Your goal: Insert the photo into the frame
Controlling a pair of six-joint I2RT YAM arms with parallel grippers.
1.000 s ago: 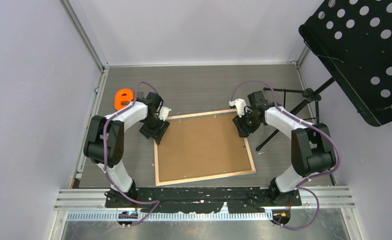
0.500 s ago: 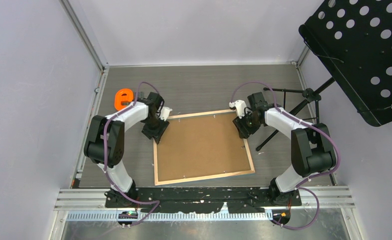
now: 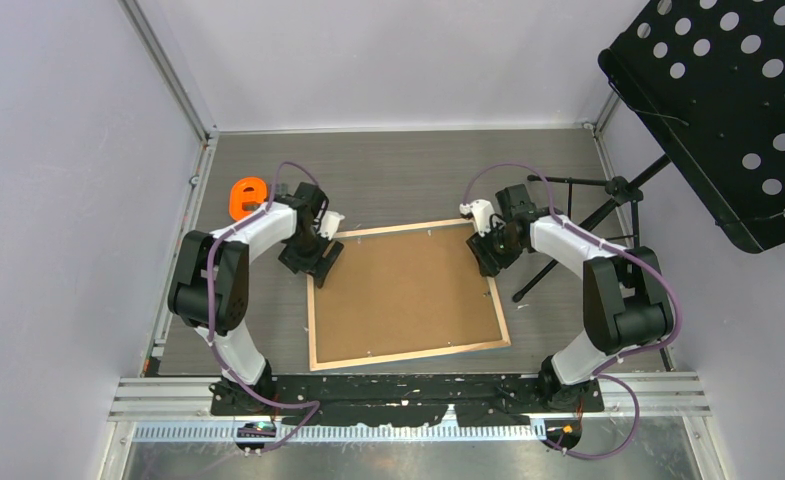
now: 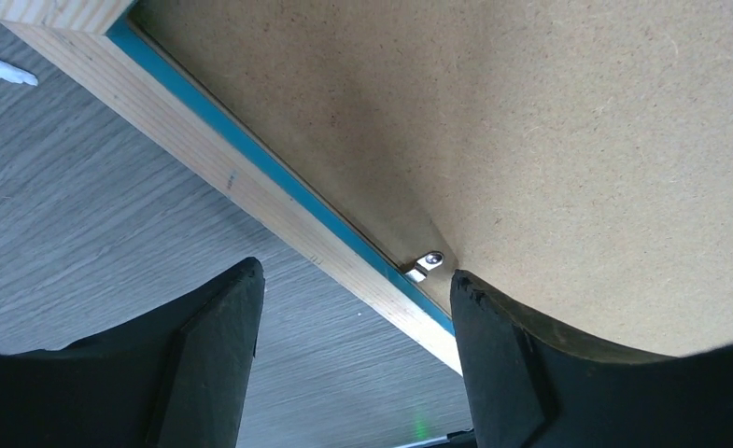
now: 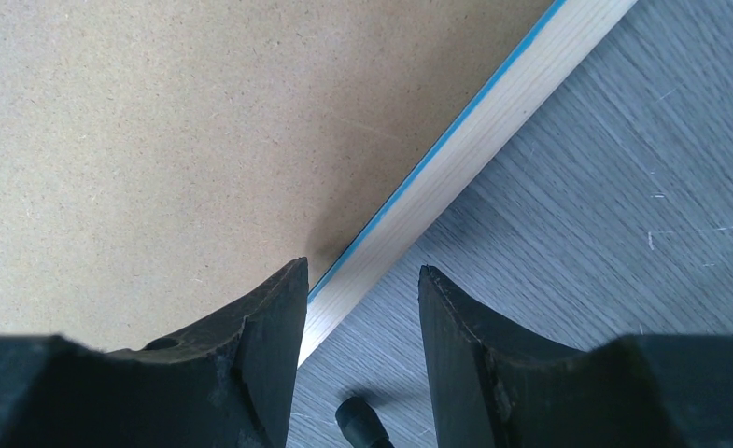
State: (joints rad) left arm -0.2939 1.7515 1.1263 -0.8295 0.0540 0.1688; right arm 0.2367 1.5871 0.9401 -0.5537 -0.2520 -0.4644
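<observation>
The frame [image 3: 413,355] lies face down in the middle of the table, its light wood back up, with the plain brown backing board [image 3: 403,295] inside it. The photo is not in view. My left gripper [image 3: 313,262] is open over the frame's left rail near the far corner. In the left wrist view, the gripper [image 4: 353,280] straddles the rail [image 4: 250,196] with its blue inner strip, beside a small metal clip [image 4: 426,264]. My right gripper [image 3: 486,255] is open and, in the right wrist view [image 5: 362,275], straddles the right rail [image 5: 465,140]. Both are empty.
An orange letter-shaped object [image 3: 248,197] lies at the far left behind the left arm. A black perforated music stand [image 3: 728,100] stands at the right. One of its legs [image 3: 558,265] reaches to the frame's right edge, and its foot tip [image 5: 362,420] is beside my right gripper.
My left gripper has edged slightly toward the far corner of the frame's left rail. The frame's near right corner has shifted a touch to the left. The right arm has barely moved.
</observation>
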